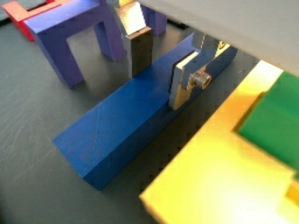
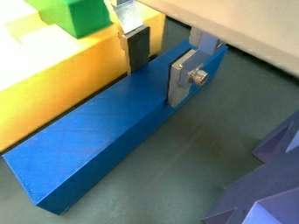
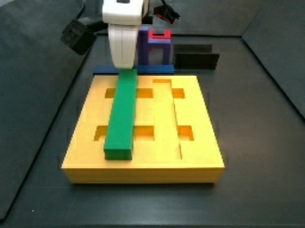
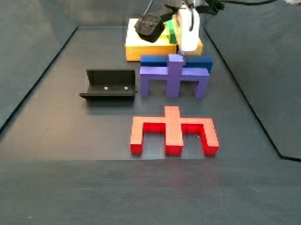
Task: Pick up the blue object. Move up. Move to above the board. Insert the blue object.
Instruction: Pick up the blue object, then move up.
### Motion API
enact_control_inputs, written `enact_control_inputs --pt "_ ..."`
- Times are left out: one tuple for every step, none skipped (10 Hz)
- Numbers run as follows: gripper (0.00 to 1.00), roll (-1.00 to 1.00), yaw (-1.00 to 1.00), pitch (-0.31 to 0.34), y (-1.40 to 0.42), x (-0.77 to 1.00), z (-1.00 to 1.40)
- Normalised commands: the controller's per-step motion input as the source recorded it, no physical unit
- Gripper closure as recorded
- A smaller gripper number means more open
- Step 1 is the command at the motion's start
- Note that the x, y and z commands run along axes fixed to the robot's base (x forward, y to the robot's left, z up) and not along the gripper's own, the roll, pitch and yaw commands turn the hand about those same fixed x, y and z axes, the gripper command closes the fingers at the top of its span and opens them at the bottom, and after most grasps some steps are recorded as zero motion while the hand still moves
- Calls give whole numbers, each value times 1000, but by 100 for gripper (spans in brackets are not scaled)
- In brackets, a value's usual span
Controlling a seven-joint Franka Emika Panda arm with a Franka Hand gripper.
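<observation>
The blue object (image 1: 117,131) is a long square bar lying on the dark floor alongside the board's (image 1: 222,166) edge. It also shows in the wrist view (image 2: 93,149) and in a side view (image 4: 195,63). My gripper (image 1: 162,68) stands over the middle of it, with one finger on each long side. Both pads meet the bar's sides with no gap showing. The same grip shows in the wrist view (image 2: 158,63). The yellow-orange board (image 3: 191,134) holds a green bar (image 3: 123,116) in one groove.
A purple forked block (image 4: 174,77) stands close beside the blue bar, on the side away from the board. A red forked block (image 4: 174,134) lies further out. The fixture (image 4: 108,86) sits to one side. Dark walls enclose the floor.
</observation>
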Motion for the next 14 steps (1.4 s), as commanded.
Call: enact_control_inputs --pt "100 0 0 0 0 0 0" --pt "100 0 0 0 0 0 0" --pt "100 0 0 0 0 0 0" --pt "100 0 0 0 0 0 0" --pt "100 0 0 0 0 0 0" --pt "100 0 0 0 0 0 0" --pt "100 0 0 0 0 0 0" --pt "100 0 0 0 0 0 0" --pt "100 0 0 0 0 0 0" --pt "100 0 0 0 0 0 0" --pt "100 0 0 0 0 0 0" --pt "100 0 0 0 0 0 0" --pt "100 0 0 0 0 0 833" --pt "100 -12 -32 -3 -105 -18 860"
